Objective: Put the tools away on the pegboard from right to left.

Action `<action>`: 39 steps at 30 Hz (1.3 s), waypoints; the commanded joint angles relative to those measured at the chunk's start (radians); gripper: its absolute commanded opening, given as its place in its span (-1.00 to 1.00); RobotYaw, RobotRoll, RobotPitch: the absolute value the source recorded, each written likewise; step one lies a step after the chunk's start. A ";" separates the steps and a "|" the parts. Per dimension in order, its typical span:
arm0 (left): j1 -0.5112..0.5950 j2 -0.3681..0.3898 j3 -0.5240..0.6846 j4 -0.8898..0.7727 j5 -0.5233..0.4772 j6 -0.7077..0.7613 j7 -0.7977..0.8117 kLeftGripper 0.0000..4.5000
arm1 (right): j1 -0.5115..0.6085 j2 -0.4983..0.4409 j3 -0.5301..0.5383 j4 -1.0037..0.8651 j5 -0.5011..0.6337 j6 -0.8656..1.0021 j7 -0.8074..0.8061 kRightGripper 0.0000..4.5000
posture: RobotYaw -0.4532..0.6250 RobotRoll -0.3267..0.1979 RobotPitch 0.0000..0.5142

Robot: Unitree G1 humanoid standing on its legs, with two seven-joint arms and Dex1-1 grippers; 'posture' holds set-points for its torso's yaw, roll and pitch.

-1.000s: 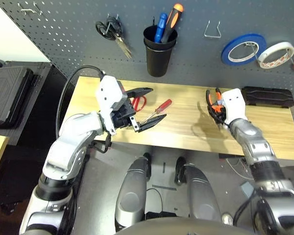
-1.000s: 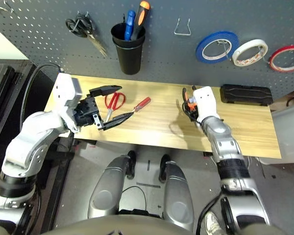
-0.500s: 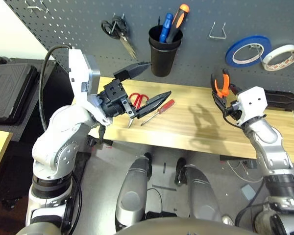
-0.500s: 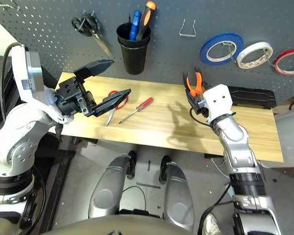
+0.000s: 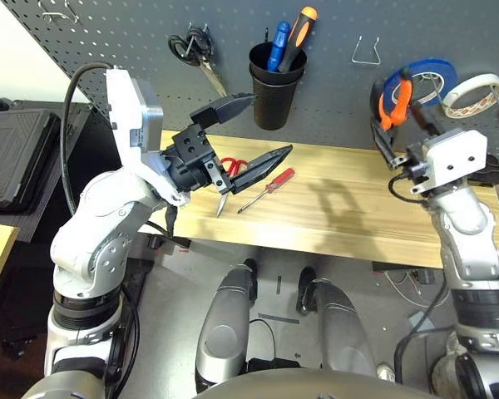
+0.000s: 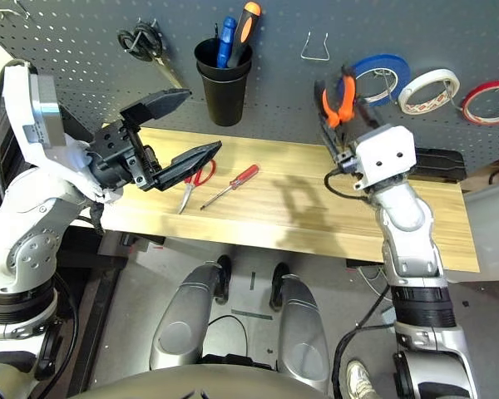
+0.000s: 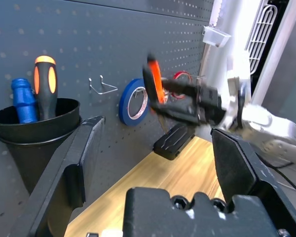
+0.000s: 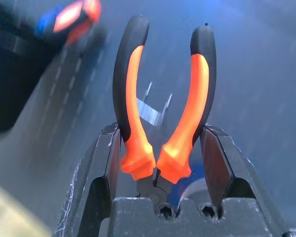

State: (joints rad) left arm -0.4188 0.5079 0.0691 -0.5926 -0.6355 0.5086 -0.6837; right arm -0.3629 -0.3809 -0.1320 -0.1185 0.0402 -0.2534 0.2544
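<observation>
Right end effector [image 8: 160,148] is clamping the orange-and-black needle-nose pliers [image 6: 339,97], handles pointing up, and is holding them raised in front of the pegboard [image 5: 108,41], just beside the blue tape roll [image 5: 417,81] and below the bare wire hook [image 5: 364,51]. Its two fingers [image 8: 101,173] are pressing against the outsides of the handles (nose end tucked down between them).

Left end effector [image 5: 249,133] is hanging wide apart with nothing in it, above the tabletop [image 5: 341,208] to the left of the black cup [image 5: 273,90]; the upper finger is reaching toward the cup and the lower one is sitting over the red-handled scissors [image 5: 231,174].

Those scissors are lying flat on the tabletop below and left of the black cup, and the small red-handled screwdriver [image 5: 264,189] is lying just beside them on the right, handle angled toward the pegboard.

On the pegboard: black-handled scissors [image 5: 195,56] are hanging left of the black cup, which is holding a blue-handled and an orange-and-black screwdriver. Right of the cup are sitting the blue roll, then the white tape roll [image 5: 470,93], then the thin red tape ring [image 6: 489,101] at the far right.

A black case [image 6: 437,162] is lying on the tabletop under the tape rolls.
</observation>
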 commanded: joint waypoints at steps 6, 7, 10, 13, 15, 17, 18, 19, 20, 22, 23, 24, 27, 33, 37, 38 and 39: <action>0.010 0.017 -0.029 0.017 0.013 -0.028 -0.017 1.00 | -0.178 0.067 0.025 0.009 -0.026 0.022 -0.063 0.16 | 0.32 0.25 0.03; 0.010 0.018 -0.030 0.018 0.014 -0.029 -0.017 1.00 | -0.199 0.078 0.023 0.023 -0.027 0.035 -0.076 0.16 | 0.32 0.25 0.03; 0.009 0.020 -0.036 0.022 0.018 -0.031 -0.015 1.00 | -0.279 0.114 0.031 0.083 -0.037 0.023 -0.106 0.16 | 0.32 0.25 0.03; 0.005 0.020 -0.043 0.021 0.020 -0.031 -0.010 1.00 | -0.338 0.138 0.035 0.143 -0.043 0.011 -0.129 0.16 | 0.34 0.25 0.05; 0.003 0.020 -0.047 0.020 0.022 -0.030 -0.006 1.00 | -0.375 0.150 0.039 0.194 -0.044 -0.003 -0.138 0.16 | 0.34 0.25 0.05; 0.003 0.020 -0.049 0.018 0.023 -0.029 -0.003 1.00 | -0.393 0.155 0.039 0.227 -0.045 -0.016 -0.141 0.16 | 0.35 0.25 0.05; 0.004 0.021 -0.049 0.016 0.023 -0.028 -0.001 1.00 | -0.403 0.156 0.039 0.246 -0.046 -0.023 -0.143 0.16 | 0.36 0.25 0.05; 0.004 0.021 -0.049 0.013 0.024 -0.027 0.002 1.00 | -0.420 0.158 0.037 0.281 -0.048 -0.036 -0.148 0.16 | 0.37 0.25 0.06; 0.005 0.021 -0.049 0.011 0.024 -0.026 0.004 1.00 | -0.433 0.159 0.036 0.307 -0.050 -0.047 -0.152 0.16 | 0.37 0.25 0.06; 0.008 0.021 -0.050 0.007 0.026 -0.023 0.010 1.00 | -0.462 0.161 0.034 0.368 -0.057 -0.073 -0.164 0.16 | 0.38 0.25 0.07; 0.009 0.021 -0.051 0.005 0.028 -0.024 0.012 1.00 | -0.472 0.162 0.035 0.392 -0.059 -0.085 -0.169 0.16 | 0.39 0.25 0.07; 0.011 0.021 -0.052 0.004 0.029 -0.023 0.014 1.00 | -0.481 0.163 0.035 0.415 -0.061 -0.094 -0.175 0.16 | 0.39 0.25 0.07; 0.013 0.022 -0.055 0.000 0.030 -0.023 0.020 1.00 | -0.494 0.167 0.032 0.466 -0.062 -0.105 -0.193 0.16 | 0.40 0.25 0.08; 0.007 0.026 -0.066 -0.002 0.047 -0.021 0.026 1.00 | -0.489 0.189 0.021 0.558 -0.046 -0.086 -0.225 0.16 | 0.40 0.25 0.10; 0.002 0.027 -0.066 0.000 0.049 -0.017 0.025 1.00 | -0.477 0.202 0.015 0.590 -0.038 -0.073 -0.243 0.16 | 0.40 0.25 0.10; 0.002 0.028 -0.067 0.001 0.051 -0.018 0.023 1.00 | -0.473 0.202 0.015 0.590 -0.038 -0.078 -0.243 0.16 | 0.40 0.25 0.10; 0.002 0.029 -0.067 0.003 0.053 -0.018 0.021 1.00 | -0.469 0.201 0.018 0.587 -0.040 -0.097 -0.240 0.31 | 0.39 0.25 0.11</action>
State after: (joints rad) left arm -0.4195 0.5275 0.0174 -0.5723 -0.5901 0.4851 -0.6617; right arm -0.8507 -0.1811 -0.1001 0.4586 -0.0116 -0.3341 0.0186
